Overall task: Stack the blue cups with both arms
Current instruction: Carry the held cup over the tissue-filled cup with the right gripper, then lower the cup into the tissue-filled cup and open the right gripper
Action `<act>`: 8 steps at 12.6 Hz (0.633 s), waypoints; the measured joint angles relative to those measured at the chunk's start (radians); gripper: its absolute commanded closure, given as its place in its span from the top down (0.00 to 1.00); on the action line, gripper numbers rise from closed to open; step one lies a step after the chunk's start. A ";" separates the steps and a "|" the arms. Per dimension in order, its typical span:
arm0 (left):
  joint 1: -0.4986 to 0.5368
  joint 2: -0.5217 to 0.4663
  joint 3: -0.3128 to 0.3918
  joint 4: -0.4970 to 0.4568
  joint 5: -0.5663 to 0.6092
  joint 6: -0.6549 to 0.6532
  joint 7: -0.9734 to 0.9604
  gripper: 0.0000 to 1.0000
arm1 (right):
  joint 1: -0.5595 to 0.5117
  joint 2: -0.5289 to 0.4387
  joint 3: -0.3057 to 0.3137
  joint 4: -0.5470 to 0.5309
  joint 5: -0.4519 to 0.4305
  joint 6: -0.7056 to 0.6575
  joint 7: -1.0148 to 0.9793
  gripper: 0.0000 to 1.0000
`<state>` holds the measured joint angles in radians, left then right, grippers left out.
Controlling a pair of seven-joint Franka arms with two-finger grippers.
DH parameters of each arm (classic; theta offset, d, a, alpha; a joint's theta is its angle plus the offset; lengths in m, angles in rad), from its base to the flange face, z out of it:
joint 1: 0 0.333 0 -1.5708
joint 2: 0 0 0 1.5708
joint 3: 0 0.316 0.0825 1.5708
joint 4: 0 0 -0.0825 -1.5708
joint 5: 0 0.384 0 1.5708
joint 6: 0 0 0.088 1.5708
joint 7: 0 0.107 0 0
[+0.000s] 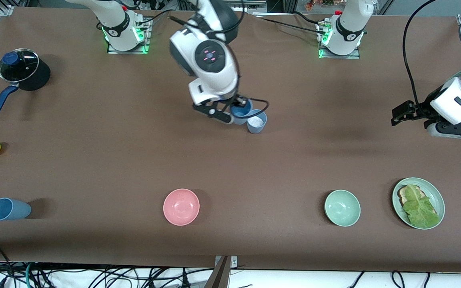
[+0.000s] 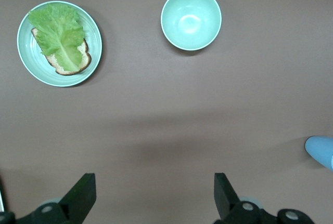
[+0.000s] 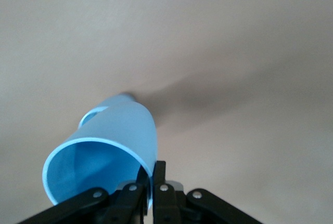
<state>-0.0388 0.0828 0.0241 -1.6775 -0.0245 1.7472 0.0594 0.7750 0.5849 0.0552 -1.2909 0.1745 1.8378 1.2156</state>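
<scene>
Pinched on its rim between the right gripper's (image 1: 236, 114) fingers, the sky-blue cup (image 1: 241, 111) was just beside the greyer cup (image 1: 257, 121) on the table, seemingly lined up for nesting. Off toward its own end, the left gripper (image 1: 399, 113) waited with fingers spread wide, holding nothing.

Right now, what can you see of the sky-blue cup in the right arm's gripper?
The sky-blue cup is a small, handleless, tapered tumbler, matte like plastic, blue inside and out. The right gripper is shut on its rim, one finger inside and one outside the wall. It is held mouth up at the table's middle, right beside the greyer blue cup with the whitish inside; whether they touch, or whether it rests on the table, I cannot tell.
</scene>
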 measured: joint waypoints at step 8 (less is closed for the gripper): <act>0.000 0.000 0.000 0.000 0.000 0.000 0.000 1.00 | 0.093 0.060 -0.014 0.039 -0.018 0.037 0.124 0.00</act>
<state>-0.0391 0.0830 0.0239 -1.6772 -0.0245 1.7472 0.0594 0.8683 0.6454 0.0415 -1.2515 0.1564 1.8750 1.3392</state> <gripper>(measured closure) 0.000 0.952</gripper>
